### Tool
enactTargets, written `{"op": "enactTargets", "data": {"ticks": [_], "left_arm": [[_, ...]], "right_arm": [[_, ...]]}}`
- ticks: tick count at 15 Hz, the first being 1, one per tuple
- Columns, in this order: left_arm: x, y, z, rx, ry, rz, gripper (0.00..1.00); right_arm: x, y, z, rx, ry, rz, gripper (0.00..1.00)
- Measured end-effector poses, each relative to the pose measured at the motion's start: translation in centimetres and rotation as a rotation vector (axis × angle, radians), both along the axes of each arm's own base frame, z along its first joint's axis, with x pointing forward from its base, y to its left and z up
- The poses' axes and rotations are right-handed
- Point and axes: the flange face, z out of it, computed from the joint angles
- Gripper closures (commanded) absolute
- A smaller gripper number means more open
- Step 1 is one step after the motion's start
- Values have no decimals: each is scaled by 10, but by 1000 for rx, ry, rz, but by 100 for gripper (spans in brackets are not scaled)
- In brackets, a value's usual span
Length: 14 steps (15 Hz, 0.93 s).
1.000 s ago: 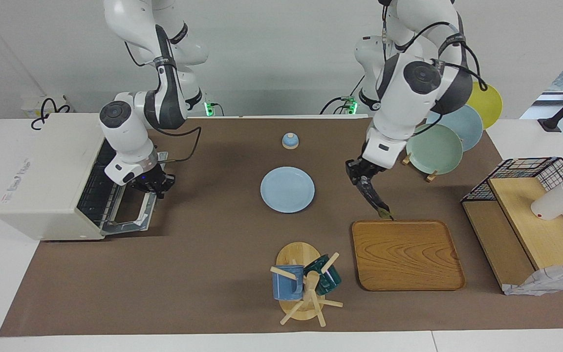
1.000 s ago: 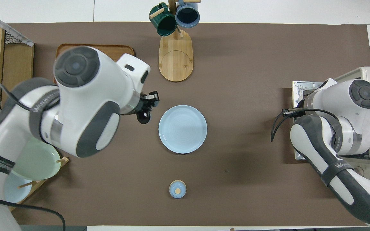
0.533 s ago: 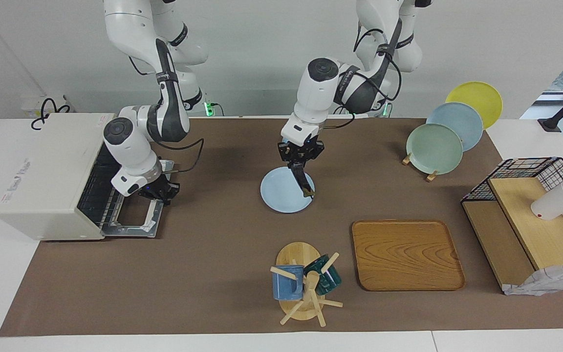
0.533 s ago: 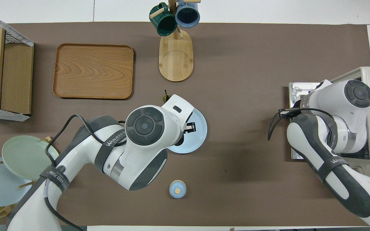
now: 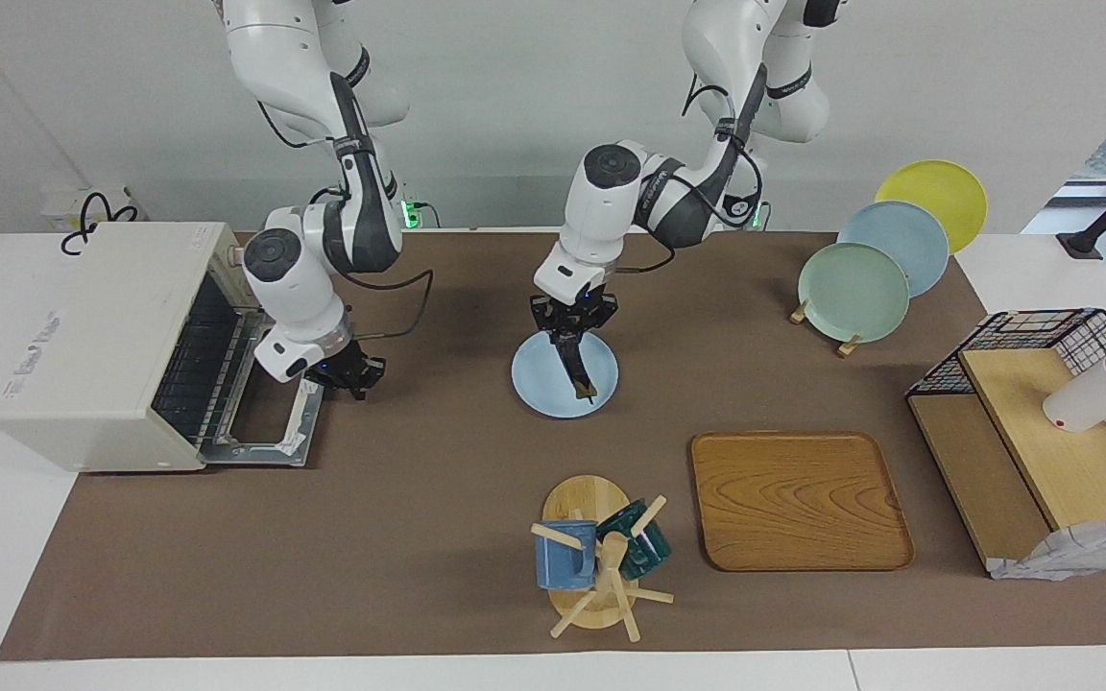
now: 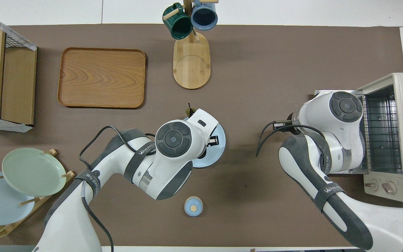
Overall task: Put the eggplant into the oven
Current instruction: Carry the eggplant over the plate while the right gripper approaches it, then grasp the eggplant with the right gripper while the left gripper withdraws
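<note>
Both left fingers [image 5: 569, 331] pinch the eggplant [image 5: 577, 369], hanging below them.

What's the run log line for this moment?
left gripper: shut on eggplant over blue plate | right gripper: shut, beside open oven door

- Your eggplant [image 5: 577, 367] is slender and dark, hanging nearly upright over the pale blue plate [image 5: 539, 379], greenish stem end away from the fingers.
- Your oven [image 5: 97, 345], boxy and cream-white, sits at the right arm's end, door dropped open, wire rack showing.
</note>
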Motion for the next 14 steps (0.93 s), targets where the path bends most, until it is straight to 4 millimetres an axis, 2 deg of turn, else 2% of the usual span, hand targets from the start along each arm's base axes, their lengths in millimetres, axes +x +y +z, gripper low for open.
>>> {"op": "enactTargets", "data": {"ticks": [1,2,3,4,8,9,10,12,13,14], "left_arm": [[0,0,-3,2,2,-3,100],[0,0,-4,2,2,-9,94],[0,0,-4,2,1,-20,51],[0,0,-4,3,-1,-29,1],[7,5,0,0,-11,-36,0],[15,14,6,-1,-15,-26,0],[25,25,16,2,-16,-16,0],[47,56,47,13,-10,10,0],[58,74,67,19,-5,21,0],[68,93,87,26,-1,31,0]], "right_arm": [[1,2,2,0,0,-2,69],[2,3,5,0,1,-2,69],[3,4,7,0,4,-1,69],[4,4,8,0,5,0,69],[1,4,6,-3,27,2,66],[1,5,6,-3,27,3,53],[2,6,7,-3,26,4,22],[3,14,11,-2,22,20,21],[2,27,16,-1,22,42,20],[2,46,24,0,22,77,7]]}}
